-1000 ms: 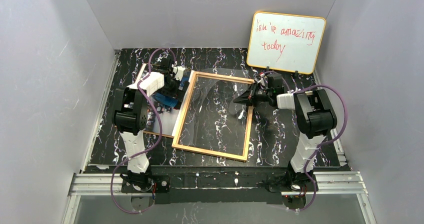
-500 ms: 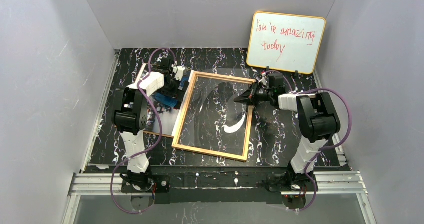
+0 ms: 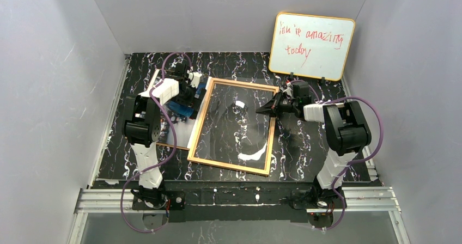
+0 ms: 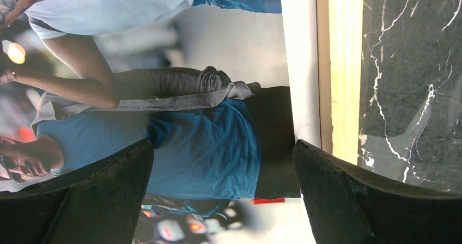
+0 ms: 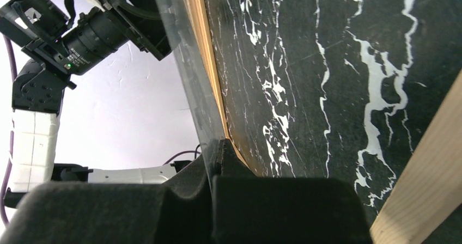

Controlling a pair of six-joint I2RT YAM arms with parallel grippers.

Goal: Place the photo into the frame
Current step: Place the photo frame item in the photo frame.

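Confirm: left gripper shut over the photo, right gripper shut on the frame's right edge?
No. Left wrist view shows the left gripper open, jaws wide apart over the photo. The right gripper is shut on the clear pane, not the frame.

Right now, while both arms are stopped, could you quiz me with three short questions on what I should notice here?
1. Fill in: the writing on the whiteboard is ____ in colour.
2. True or false: the left gripper is shut on the photo.
3. What does the right gripper pinch? A) the whiteboard B) the clear pane C) the photo

Key: 1 red. 2 false; its jaws stand open over the photo. 3 B.
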